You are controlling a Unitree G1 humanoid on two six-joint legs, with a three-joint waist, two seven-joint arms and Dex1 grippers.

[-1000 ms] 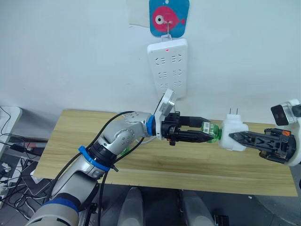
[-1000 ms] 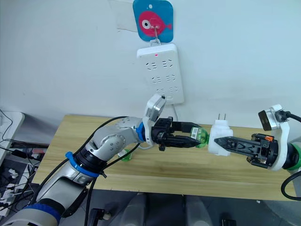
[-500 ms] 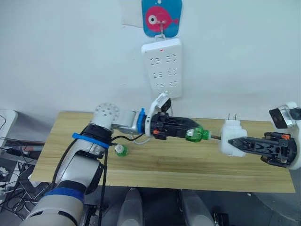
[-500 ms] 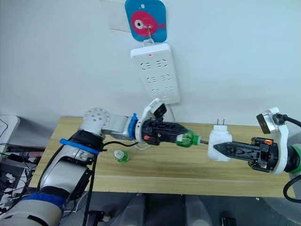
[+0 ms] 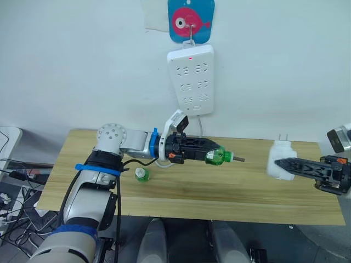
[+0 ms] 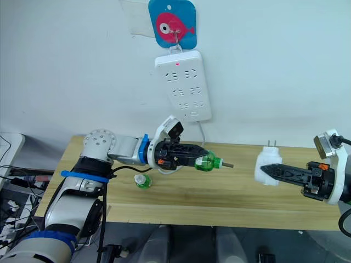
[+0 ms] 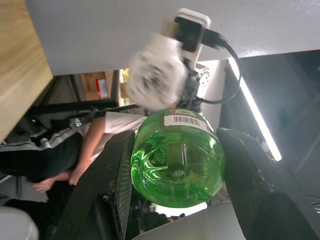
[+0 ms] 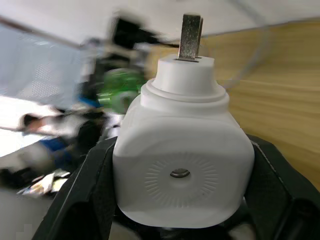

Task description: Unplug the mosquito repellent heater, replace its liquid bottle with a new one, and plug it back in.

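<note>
In the left eye view, a green liquid bottle (image 5: pixel 219 157) is being held sideways above the middle of the wooden counter (image 5: pixel 219 192) by the left claw (image 5: pixel 211 155), whose black fingers are clamped around its body; a thin wick is sticking out of the bottle's neck toward the right end of the counter. The mosquito repellent heater (image 5: pixel 281 160) is being gripped by the right claw (image 5: pixel 285 163) over the right end of the counter, prongs pointing up, well apart from the bottle. A second small green bottle (image 5: pixel 142 175) is standing on the counter near its left half, just below the left arm. A white power strip (image 5: pixel 192 80) is hanging on the wall above the counter's far edge, under a blue hook plate with a pink fish (image 5: pixel 190 21).

In the right eye view, the same layout is being shown: the bottle (image 6: pixel 205 163) in the left claw (image 6: pixel 198 161), the heater (image 6: pixel 269 164) in the right claw (image 6: pixel 271 170), an open gap between them.

In the left wrist view, the green bottle (image 7: pixel 177 160) is being squeezed between the two dark fingers (image 7: pixel 117 175), and the white heater (image 7: pixel 157 77) is being seen blurred beyond it.

In the right wrist view, the heater (image 8: pixel 182 165) is being clamped between the black fingers (image 8: pixel 85 200), a metal prong (image 8: pixel 190 30) rising from its top
</note>
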